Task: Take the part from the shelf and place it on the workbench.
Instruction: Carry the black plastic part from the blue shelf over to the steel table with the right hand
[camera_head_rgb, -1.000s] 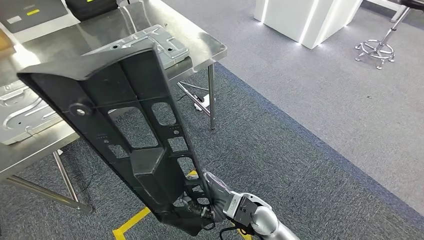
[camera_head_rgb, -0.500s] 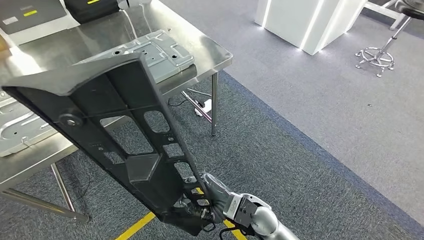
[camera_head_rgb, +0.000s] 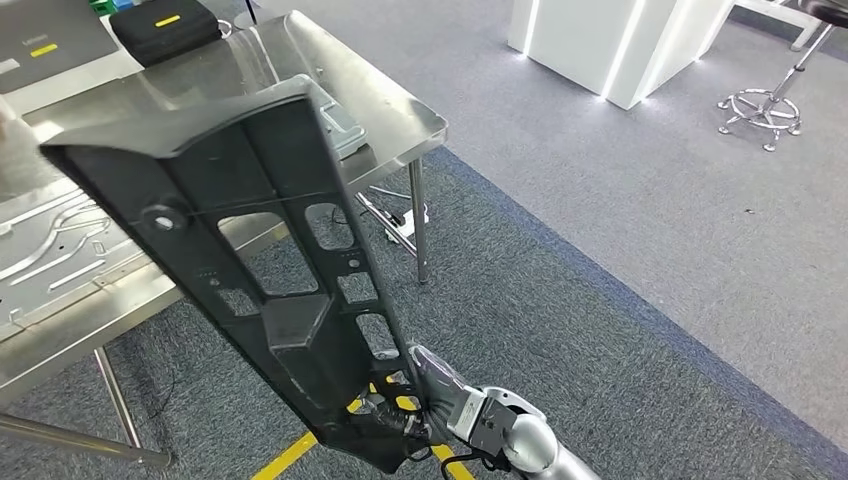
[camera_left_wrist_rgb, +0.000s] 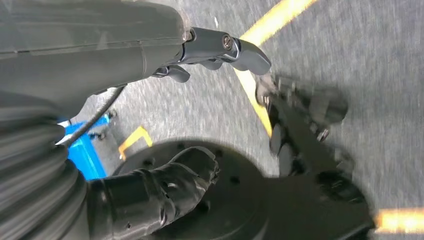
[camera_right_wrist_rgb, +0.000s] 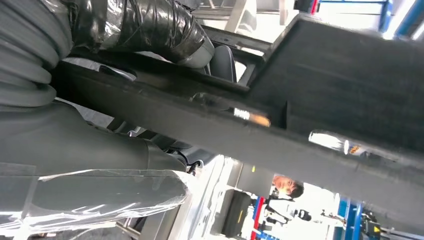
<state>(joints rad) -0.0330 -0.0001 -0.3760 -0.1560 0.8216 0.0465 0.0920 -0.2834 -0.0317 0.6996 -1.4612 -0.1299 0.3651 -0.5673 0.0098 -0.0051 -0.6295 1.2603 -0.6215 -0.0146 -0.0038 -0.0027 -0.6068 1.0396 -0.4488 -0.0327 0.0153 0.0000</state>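
**Over the bench edge: part carried, not yet set down**

At 6 o'clock in your head view, the right hand (camera_head_rgb: 430, 405) clamps the near end of the long black part (camera_head_rgb: 250, 260), fingers wrapped round its frame. The part slants up toward 11 o'clock, its far end hanging over the steel workbench (camera_head_rgb: 385, 105). Transport step, I judge; next you need to lower and level it onto bare steel beside the stamped metal panel (camera_head_rgb: 60, 250). Left hand (camera_left_wrist_rgb: 210, 50) hangs floorward, fingers loosely curled, holding nothing.
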